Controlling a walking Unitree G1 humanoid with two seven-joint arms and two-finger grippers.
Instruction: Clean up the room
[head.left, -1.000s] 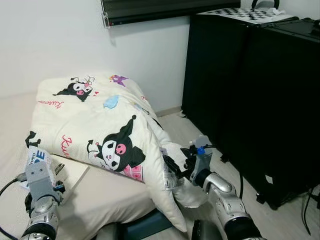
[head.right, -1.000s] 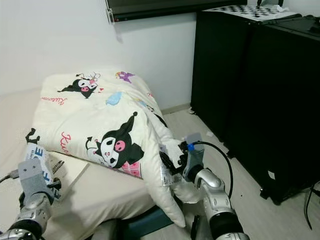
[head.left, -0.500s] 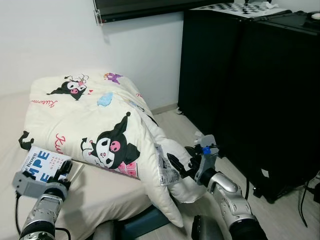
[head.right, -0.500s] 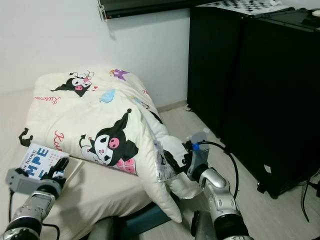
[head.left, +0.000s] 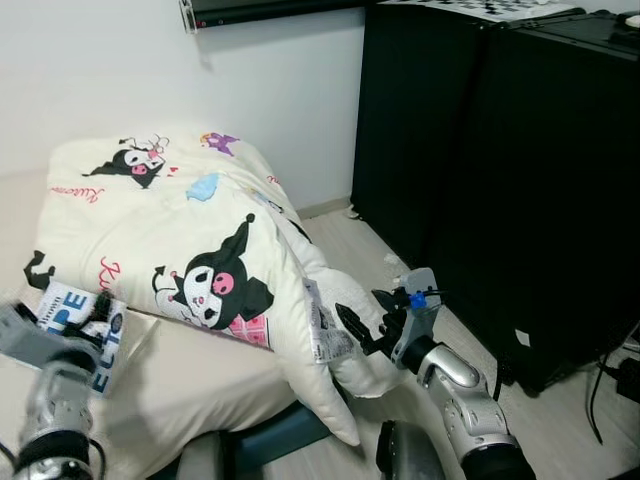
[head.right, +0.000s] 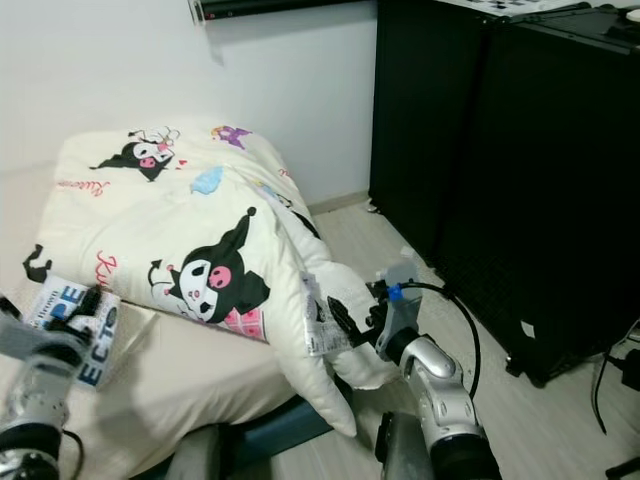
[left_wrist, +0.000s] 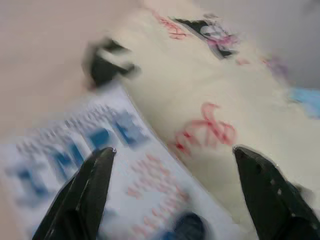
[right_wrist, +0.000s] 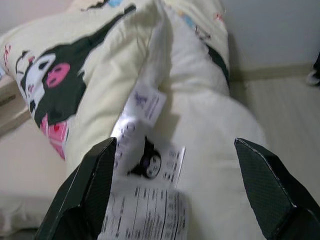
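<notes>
A tall black cabinet is standing at 2 o'clock against the white wall, its matte front reaching down to the pale wood-look floor.

A bed with a smooth beige sheet is filling the 9 o'clock side. A puffy cream quilt printed with black-and-pink cartoon figures is lying across it, one thick corner sagging off the bed edge toward the floor at 6 o'clock, with white printed care labels hanging from its seam.

A white booklet with bold blue lettering is lying on top of another book at 8 o'clock, just beside the quilt's edge.

The right pincer is hovering released at the sagging corner, its black fingers spread to either side of the labels in the right wrist view. The left pincer is hanging released over the booklet, fingers wide apart; that wrist view is blurred.
</notes>
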